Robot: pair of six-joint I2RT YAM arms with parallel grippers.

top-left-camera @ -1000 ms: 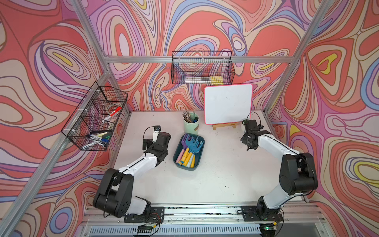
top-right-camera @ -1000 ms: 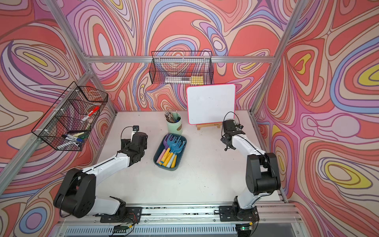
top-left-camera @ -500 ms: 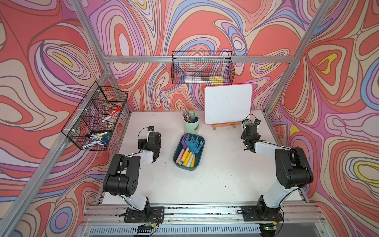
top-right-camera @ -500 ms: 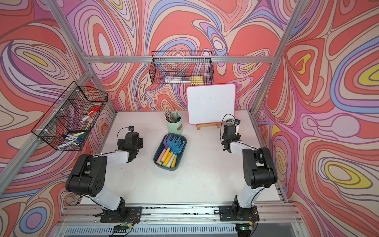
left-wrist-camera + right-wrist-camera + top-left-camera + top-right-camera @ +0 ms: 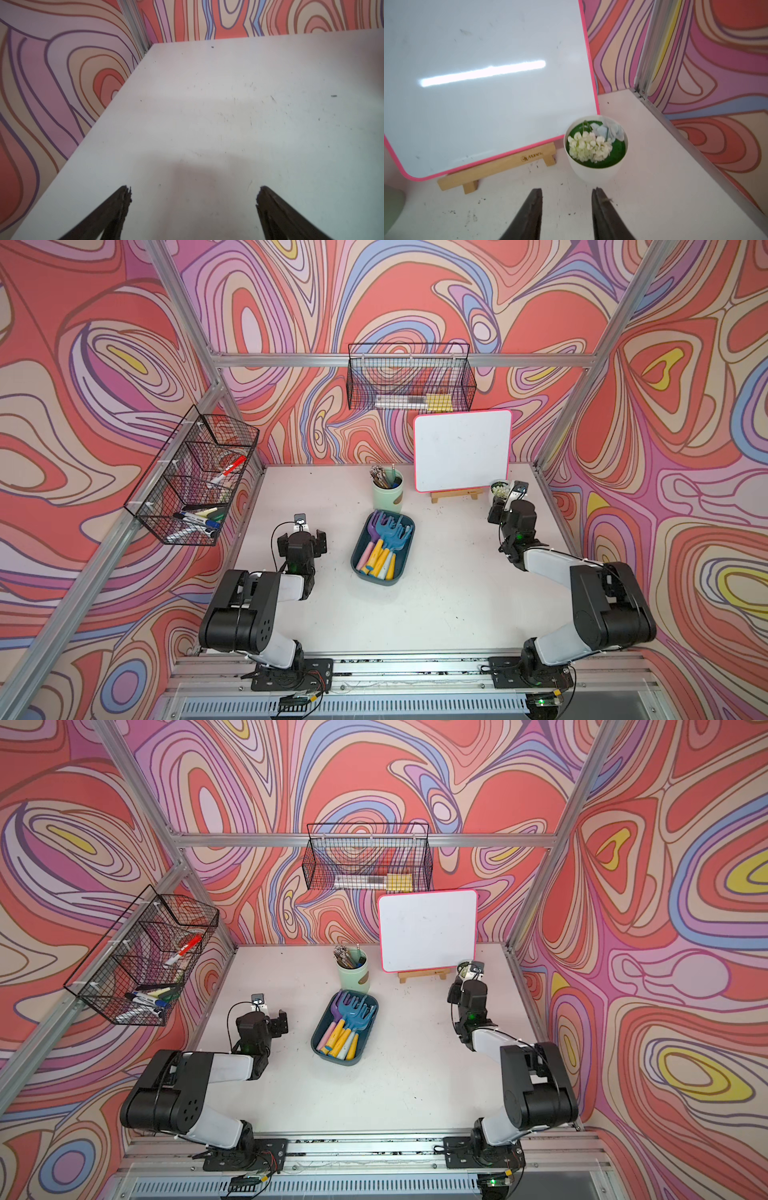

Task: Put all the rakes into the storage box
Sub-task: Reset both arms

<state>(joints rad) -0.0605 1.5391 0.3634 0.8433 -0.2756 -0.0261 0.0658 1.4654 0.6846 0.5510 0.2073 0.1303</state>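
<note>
Here's the storage box (image 5: 379, 580), sitting mid-bench, angled, just in front of the pale green cup (image 5: 387, 499) stuffed with pens. The rake (image 5: 395, 529) lies inside it, blue tined head toward the cup end, bedded in among the other toy tools (image 5: 376, 558) with their yellow, pink and pale handles. A purple tined tool (image 5: 375, 521) lies right beside it in the same box. Neither arm is anywhere near it! The left gripper (image 5: 193, 191) hangs over bare bench (image 5: 436, 601), well to the left of the box. Its jaws are spread wide with nothing between them but scuffed white surface. Over on the other side, the right gripper (image 5: 567, 191) has its jaws parted to a narrower gap, also empty. It is aimed at the back right corner, where a small white flower pot (image 5: 593, 168) with pale blossoms stands just ahead of the tips without touching them. That pot sits beside the pink-edged whiteboard (image 5: 462, 450), which leans on its wooden stand (image 5: 496, 168). Up on the walls, two black wire baskets (image 5: 409, 377) hold markers and other small items.
</note>
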